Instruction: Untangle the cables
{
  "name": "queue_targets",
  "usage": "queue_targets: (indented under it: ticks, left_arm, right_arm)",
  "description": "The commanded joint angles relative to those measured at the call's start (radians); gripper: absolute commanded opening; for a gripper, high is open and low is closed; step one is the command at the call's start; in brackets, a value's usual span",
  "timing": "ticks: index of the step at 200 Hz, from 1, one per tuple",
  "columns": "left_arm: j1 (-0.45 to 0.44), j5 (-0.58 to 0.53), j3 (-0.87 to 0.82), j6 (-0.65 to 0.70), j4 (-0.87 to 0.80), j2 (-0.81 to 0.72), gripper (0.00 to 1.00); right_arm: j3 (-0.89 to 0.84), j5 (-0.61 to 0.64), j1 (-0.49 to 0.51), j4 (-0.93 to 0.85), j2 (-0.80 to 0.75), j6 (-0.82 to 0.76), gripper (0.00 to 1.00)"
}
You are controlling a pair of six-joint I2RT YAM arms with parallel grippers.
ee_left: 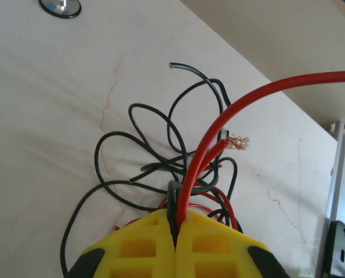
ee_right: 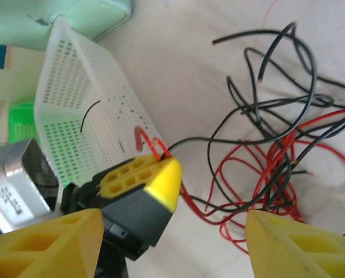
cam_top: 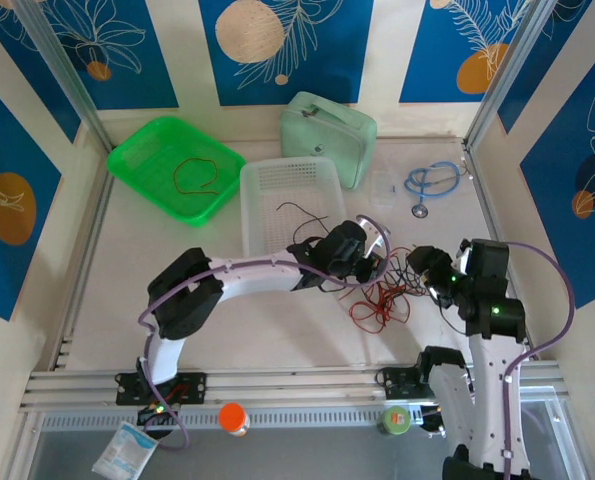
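Left fingers [ee_left: 143,246] pressed together pinching a red wire [ee_left: 288,84], right fingers [ee_right: 39,246] spread, cables [ee_right: 275,156] lying between and beyond them

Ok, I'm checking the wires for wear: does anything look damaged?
Yes: beside the cables clamped in the left gripper, one red wire ends in frayed, splayed bare strands.

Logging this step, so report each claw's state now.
Left claw: closed, holding a red wire from the tangle.
Right claw: open, holding nothing.
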Motion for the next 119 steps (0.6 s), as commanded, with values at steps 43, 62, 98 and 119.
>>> queue_targets:
  ticks: [43,62,98,119]
  left_arm:
    - [0.003,0.024,0.065,-0.049,-0.069,0.007,0.00]
    - [0.002,0.031,0.062,-0.047,-0.075,0.004,0.00]
    - [0.002,0.037,0.061,-0.042,-0.090,0.000,0.00]
    - [0.001,0.038,0.059,-0.040,-0.097,-0.005,0.00]
  right_arm:
    - [0.002,0.168,0.196,0.145,0.152,0.056,0.67]
    - [0.026,0.241,0.241,0.185,0.204,0.033,0.66]
    - [0.056,0.345,0.263,0.226,0.286,-0.023,0.57]
    - [0.058,0.379,0.262,0.257,0.300,-0.041,0.47]
